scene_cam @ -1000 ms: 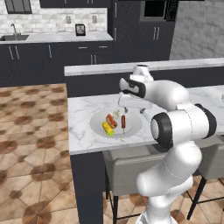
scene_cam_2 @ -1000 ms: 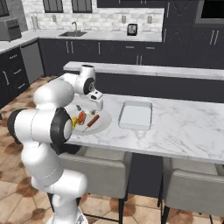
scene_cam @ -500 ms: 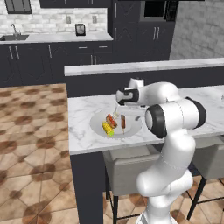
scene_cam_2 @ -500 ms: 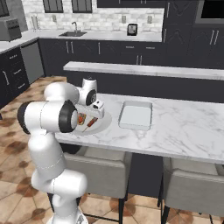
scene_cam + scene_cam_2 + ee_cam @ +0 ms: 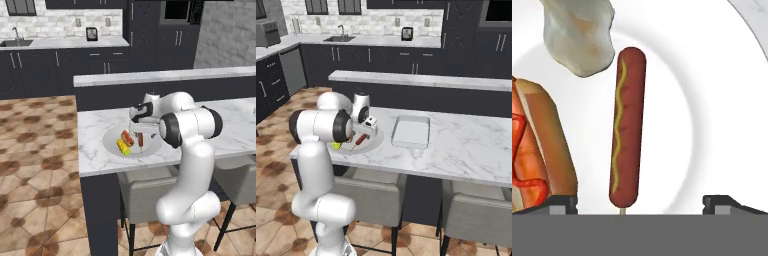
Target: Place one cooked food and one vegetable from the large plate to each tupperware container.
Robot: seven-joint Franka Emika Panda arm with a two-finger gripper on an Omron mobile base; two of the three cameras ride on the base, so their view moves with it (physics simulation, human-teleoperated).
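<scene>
Large plate [image 5: 111,145]: We see a wide, round, shallow dish, pale grey-white and plain, lying on the marble counter [image 5: 95,127] near its front edge; in the hand view its raised rim [image 5: 747,30] curves past the upper right corner.

Corn dog [image 5: 627,125]: We note a long reddish-brown sausage on a stick, with a wavy yellow line of mustard along its length, lying on the plate's flat centre; in the left base view it appears as a small brown bar [image 5: 141,140].

Hot dog [image 5: 537,150]: We see a tan bun with a red filling and a red squiggle of sauce, just beside the corn dog on the plate.

Pale lump [image 5: 579,35]: A grey-white irregular piece of food lies near the corn dog's far end; we cannot tell what it is.

Corn cob [image 5: 123,147]: We see a yellow cob at the plate's near side, beside the hot dog.

Gripper [image 5: 639,201]: We find the two dark fingers spread wide apart, one on either side of the corn dog's stick end, low over the plate and clasping nothing.

Tupperware container [image 5: 411,132]: We see one shallow, rectangular, translucent-white tray with rounded corners, on the counter just beside the plate.
</scene>
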